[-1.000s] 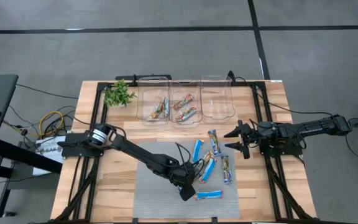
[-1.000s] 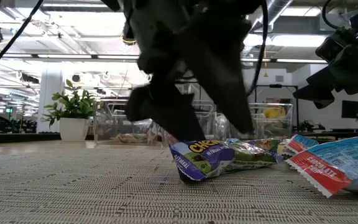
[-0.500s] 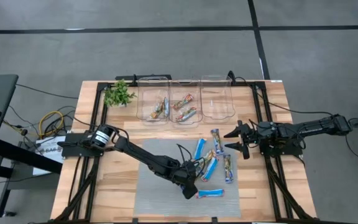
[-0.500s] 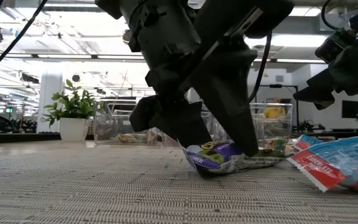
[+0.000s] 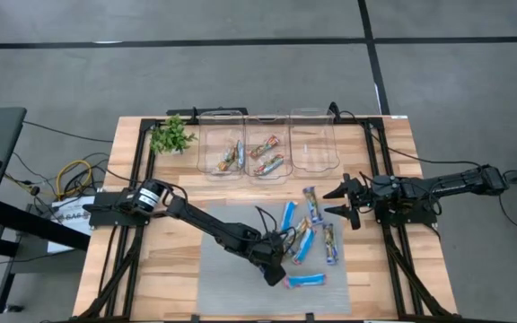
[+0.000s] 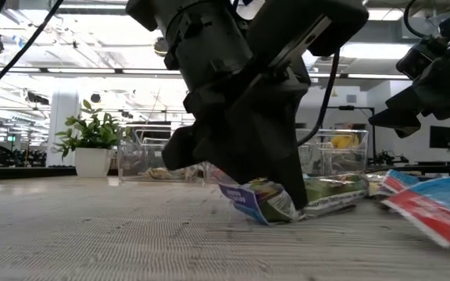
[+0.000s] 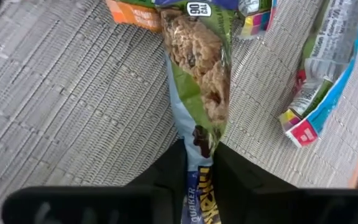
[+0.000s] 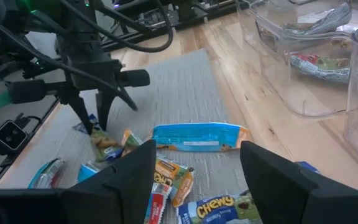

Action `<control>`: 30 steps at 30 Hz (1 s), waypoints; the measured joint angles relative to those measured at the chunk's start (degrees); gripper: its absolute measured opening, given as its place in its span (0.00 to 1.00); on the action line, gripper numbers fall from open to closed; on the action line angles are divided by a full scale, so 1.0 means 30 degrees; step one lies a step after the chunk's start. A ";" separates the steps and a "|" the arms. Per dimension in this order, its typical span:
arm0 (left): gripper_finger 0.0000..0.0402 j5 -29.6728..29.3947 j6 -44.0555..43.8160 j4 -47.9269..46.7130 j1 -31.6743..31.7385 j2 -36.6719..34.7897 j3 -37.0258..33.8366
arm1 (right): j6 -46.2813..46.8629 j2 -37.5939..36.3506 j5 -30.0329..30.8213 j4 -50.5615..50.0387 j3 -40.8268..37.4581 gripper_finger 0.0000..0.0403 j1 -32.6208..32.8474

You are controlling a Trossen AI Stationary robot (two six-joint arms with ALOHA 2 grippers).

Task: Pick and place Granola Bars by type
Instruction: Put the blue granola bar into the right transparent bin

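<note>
On the grey mat (image 5: 232, 269) lie several granola bars. Some are blue-and-white (image 5: 287, 213), and one is a multicoloured green bar (image 7: 194, 81) that also shows in the low view (image 6: 319, 195). My left gripper (image 7: 199, 149) reaches down onto the mat (image 5: 275, 271) and is shut on that green bar. My right gripper (image 5: 343, 202) hovers open at the table's right side, beside the bars, touching nothing. Three clear bins (image 5: 267, 144) stand at the far edge; two hold bars. My left gripper pinches the green bar's purple end (image 7: 199, 134) between its two fingers (image 7: 166, 180). The fingers slant down from the table's left, and the bar runs on ahead of them. The pinched end (image 6: 244, 201) is crumpled, and the rest of the wrapper lies on the mat.
A blue bar (image 5: 303, 280) lies just right of my left gripper, with others (image 5: 328, 244) close on its right. A green plant sprig (image 5: 170, 135) stands at the far left, and the right bin (image 5: 312, 139) has no bars in it. Bare mat lies left of the gripper.
My left gripper has sunk a little onto the mat and shut on the green bar's end, which it straddled open before. The bar's end has crumpled and slid slightly along the mat.
</note>
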 joint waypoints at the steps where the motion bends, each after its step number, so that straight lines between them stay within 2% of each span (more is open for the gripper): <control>1: 0.13 0.0233 -0.0013 0.0219 0.0010 0.0009 -0.0012 | 0.0005 0.0000 0.0006 0.0000 -0.0007 0.56 0.0000; 7: 0.11 0.0849 -0.0035 0.0200 0.0088 0.0024 0.0636 | -0.0002 0.0000 0.0006 -0.0007 -0.0005 0.56 -0.0007; 20: 0.11 0.0204 0.1966 -0.0404 0.0881 -0.0004 0.3231 | -0.0002 -0.0002 0.0003 -0.0007 0.0000 0.56 0.0000; 30: 0.11 0.0381 0.3860 0.0173 0.2058 -0.0055 0.6670 | 0.0001 -0.0002 0.0003 -0.0007 -0.0005 0.56 0.0000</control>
